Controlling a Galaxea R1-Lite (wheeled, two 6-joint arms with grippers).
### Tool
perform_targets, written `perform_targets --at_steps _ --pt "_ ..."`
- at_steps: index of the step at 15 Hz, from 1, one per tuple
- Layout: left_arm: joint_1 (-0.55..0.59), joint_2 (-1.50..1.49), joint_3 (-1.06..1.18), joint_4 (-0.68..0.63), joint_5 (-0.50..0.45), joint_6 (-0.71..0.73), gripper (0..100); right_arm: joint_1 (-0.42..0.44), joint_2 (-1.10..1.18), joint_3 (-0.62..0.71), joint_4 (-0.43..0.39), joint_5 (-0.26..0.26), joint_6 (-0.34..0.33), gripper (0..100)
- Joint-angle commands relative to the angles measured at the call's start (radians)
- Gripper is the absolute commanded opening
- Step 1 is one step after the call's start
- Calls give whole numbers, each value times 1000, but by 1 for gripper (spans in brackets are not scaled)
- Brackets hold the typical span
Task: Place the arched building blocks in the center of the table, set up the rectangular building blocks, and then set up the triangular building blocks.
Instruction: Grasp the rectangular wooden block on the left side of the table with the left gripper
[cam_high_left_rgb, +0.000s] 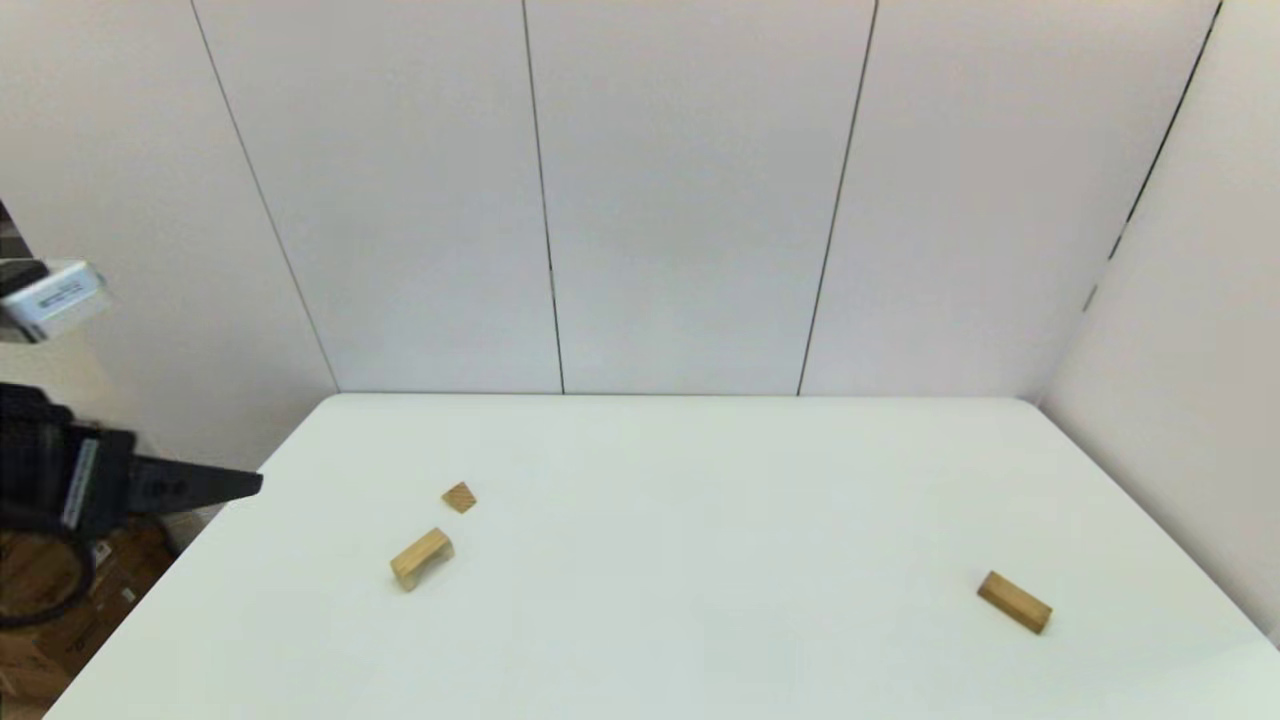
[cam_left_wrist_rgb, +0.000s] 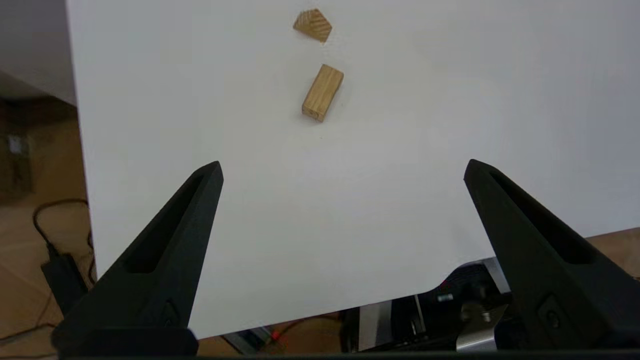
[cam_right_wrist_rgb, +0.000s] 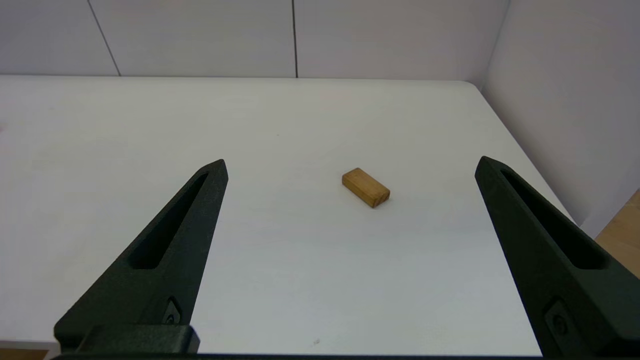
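The arched block (cam_high_left_rgb: 421, 558) lies on the left half of the white table (cam_high_left_rgb: 680, 560), its cut-out facing down toward the tabletop; it also shows in the left wrist view (cam_left_wrist_rgb: 322, 92). Just beyond it sits the small triangular block (cam_high_left_rgb: 459, 497) (cam_left_wrist_rgb: 312, 25). The rectangular block (cam_high_left_rgb: 1014, 601) lies flat far to the right and shows in the right wrist view (cam_right_wrist_rgb: 365, 187). My left gripper (cam_left_wrist_rgb: 342, 167) is open, held off the table's left edge, well short of the arched block. My right gripper (cam_right_wrist_rgb: 350, 162) is open near the front edge, short of the rectangular block.
White wall panels stand behind the table and along its right side. Beyond the left edge are brown floor, cables and a black box (cam_left_wrist_rgb: 62, 277). Part of the robot's base (cam_left_wrist_rgb: 470, 305) shows below the table's edge.
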Motion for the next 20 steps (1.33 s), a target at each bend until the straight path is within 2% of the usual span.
perform_targets --at_steps 1,8,12,17,20 --pt "-18 378 -133 26 0 20 100 0 0 0 0 0 0 100" --pt "-18 605 -153 27 1 59 100 0 0 0 0 0 0 100" --pt "-18 702 -162 29 3 151 100 0 0 0 0 0 0 100" --pt "-16 788 -216 100 3 323 100 0 0 0 0 0 0 100" --pt "-23 851 -259 98 3 372 100 0 0 0 0 0 0 100"
